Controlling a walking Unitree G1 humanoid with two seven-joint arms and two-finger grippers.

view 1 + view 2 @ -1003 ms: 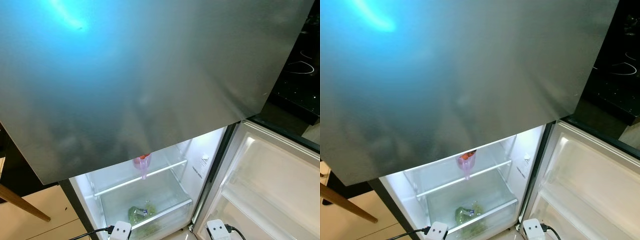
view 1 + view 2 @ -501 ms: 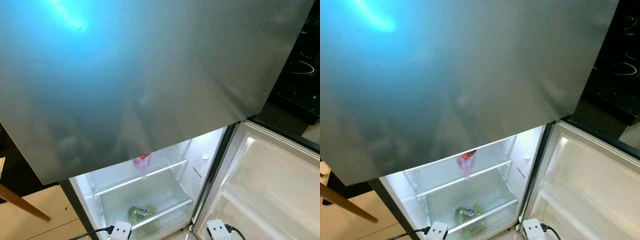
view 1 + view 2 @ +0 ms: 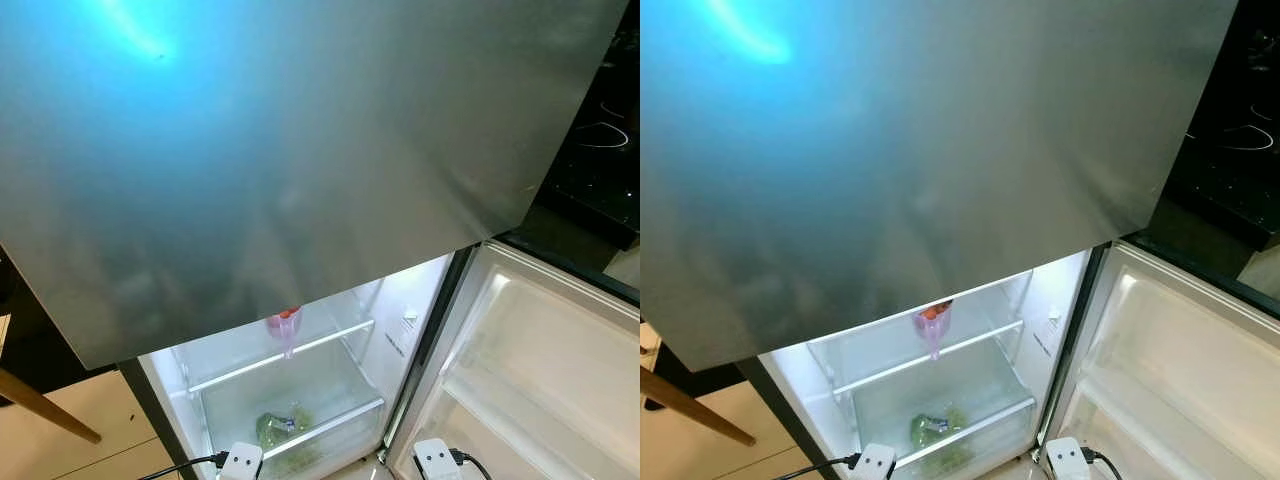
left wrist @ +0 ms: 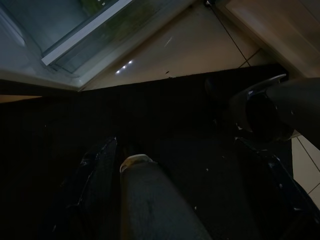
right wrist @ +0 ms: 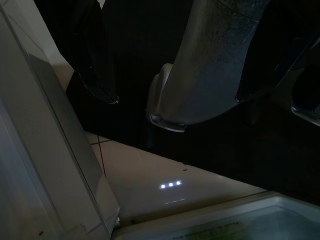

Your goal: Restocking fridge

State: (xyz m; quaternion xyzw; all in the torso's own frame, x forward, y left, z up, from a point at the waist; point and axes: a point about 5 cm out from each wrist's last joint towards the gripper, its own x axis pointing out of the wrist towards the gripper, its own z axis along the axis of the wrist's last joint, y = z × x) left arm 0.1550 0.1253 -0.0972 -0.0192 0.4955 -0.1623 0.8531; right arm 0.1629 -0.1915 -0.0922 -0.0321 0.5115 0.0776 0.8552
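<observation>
Fridge [image 3: 300, 200] open; greens [image 3: 280, 428] in drawer above idle hands

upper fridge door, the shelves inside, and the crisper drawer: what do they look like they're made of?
Upper door: looks like brushed stainless steel or a steel-look finish; grey, satin, faint grain, blurred blue glare.
Shelf: probably clear glass with a white plastic front strip; see-through, bright edge.
Crisper drawer: likely clear plastic; the greens inside show through its front.
</observation>
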